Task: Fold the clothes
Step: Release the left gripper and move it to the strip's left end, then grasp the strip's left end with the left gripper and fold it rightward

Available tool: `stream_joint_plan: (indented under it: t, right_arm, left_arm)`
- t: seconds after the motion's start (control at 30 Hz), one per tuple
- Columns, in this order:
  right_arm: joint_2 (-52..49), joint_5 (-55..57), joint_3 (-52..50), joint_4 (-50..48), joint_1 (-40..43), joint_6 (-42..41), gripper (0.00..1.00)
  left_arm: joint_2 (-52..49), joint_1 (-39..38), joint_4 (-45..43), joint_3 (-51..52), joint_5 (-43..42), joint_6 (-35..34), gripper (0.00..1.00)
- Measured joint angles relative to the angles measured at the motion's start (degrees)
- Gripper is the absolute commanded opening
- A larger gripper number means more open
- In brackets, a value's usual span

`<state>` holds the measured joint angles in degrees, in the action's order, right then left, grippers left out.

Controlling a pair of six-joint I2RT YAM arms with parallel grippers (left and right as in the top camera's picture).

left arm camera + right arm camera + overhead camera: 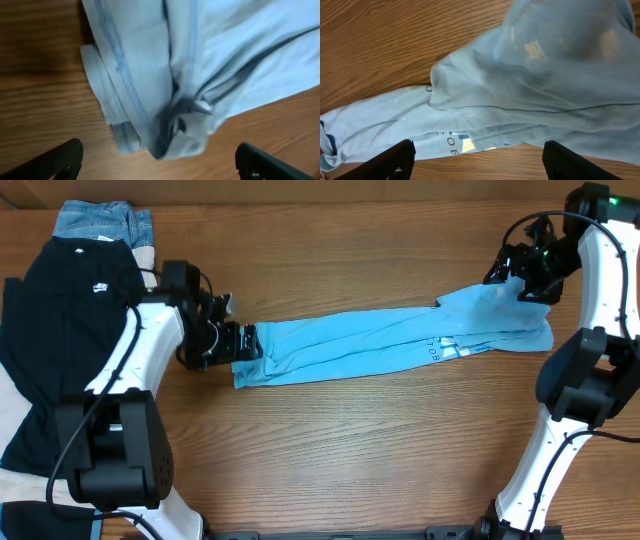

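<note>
The wooden table is spanned by the light blue T-shirt, which is laid as a long narrow band from left of centre to the far right. A black T-shirt and denim jeans are piled at the far left, apart from it.

The left gripper is held at the band's left end, and the right gripper over its bunched far-right end. In both wrist views the jaws are seen spread wide, with nothing grasped.

The step in hand is judged to be the crosswise fold of the band. For this to be done well, each end should be pinched through all its layers. The stitched hems at the left end are stacked unevenly, so a lower layer could be left behind. The bulge at the right end should be flattened first, or the fold is likely to be lopsided. The white print may be used as a check that the edges are brought together squarely.
</note>
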<state>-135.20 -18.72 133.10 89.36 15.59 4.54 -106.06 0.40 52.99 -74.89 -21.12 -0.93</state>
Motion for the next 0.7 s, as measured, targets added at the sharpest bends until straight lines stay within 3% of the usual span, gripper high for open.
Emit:
stream_joint_plan:
  t: [0.4,0.7]
  right_arm:
    - [0.0,-0.09,0.0,-0.17,-0.79,-0.04,0.85]
    - [0.0,-0.28,0.0,-0.17,-0.79,-0.02,0.85]
  left_arm:
    - [0.0,-1.14,-13.18,8.57,2.71,-5.75,0.86]
    - [0.0,-8.11,-20.31,11.87,6.23,-11.72,0.57]
